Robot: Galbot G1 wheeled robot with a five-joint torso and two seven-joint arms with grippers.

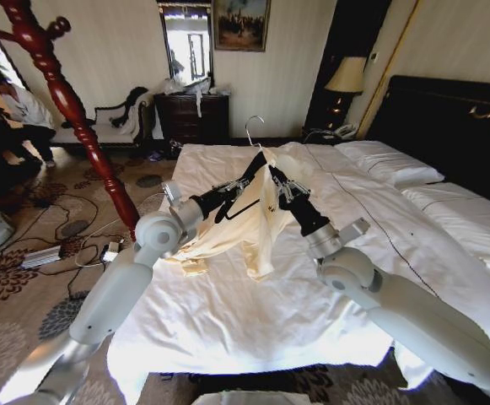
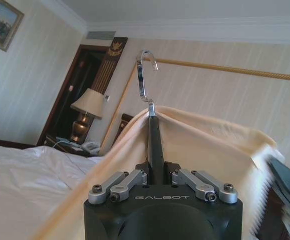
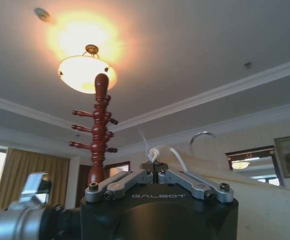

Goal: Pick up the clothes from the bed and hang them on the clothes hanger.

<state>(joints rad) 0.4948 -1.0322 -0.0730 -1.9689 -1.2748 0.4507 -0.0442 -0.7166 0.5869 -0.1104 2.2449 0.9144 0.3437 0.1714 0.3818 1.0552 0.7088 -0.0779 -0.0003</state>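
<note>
Both arms up over the bed (image 1: 253, 321), meeting mid-frame in the head view.

Left gripper (image 1: 257, 162): clamped narrow on one black shoulder of the clothes hanger (image 1: 254, 143). Left wrist view confirms it: fingers closed around the black shoulder below the silver hook (image 2: 145, 75), hook standing up near top centre of that frame.

Right gripper (image 1: 275, 177): just right of the left one, close beside it at frame centre. Right wrist view shows its fingers (image 3: 153, 167) pinched together on a fold of the clothes (image 3: 264, 200), with a thin white thread or tag sticking up from the pinch. So closed on fabric.

Clothes (image 1: 245, 224): cream shirt, draped over the hanger and hanging down below both grippers, centre of the head view. Lower end bunched and resting on the white duvet, centre-left. Left wrist view: cloth (image 2: 209, 150) hanging behind the gripped hanger shoulder, which is bare.

Whether the collar sits properly on the other hanger shoulder, can't tell.

Red-brown wooden coat stand (image 1: 67, 101) in upper left of the head view, beside the bed, well apart from the grippers. Same stand (image 3: 100, 130) in left-centre of the right wrist view, under a lit ceiling lamp (image 3: 87, 70).

Dark headboard (image 1: 455, 126) upper right, white pillows (image 1: 388, 160) below it.
</note>
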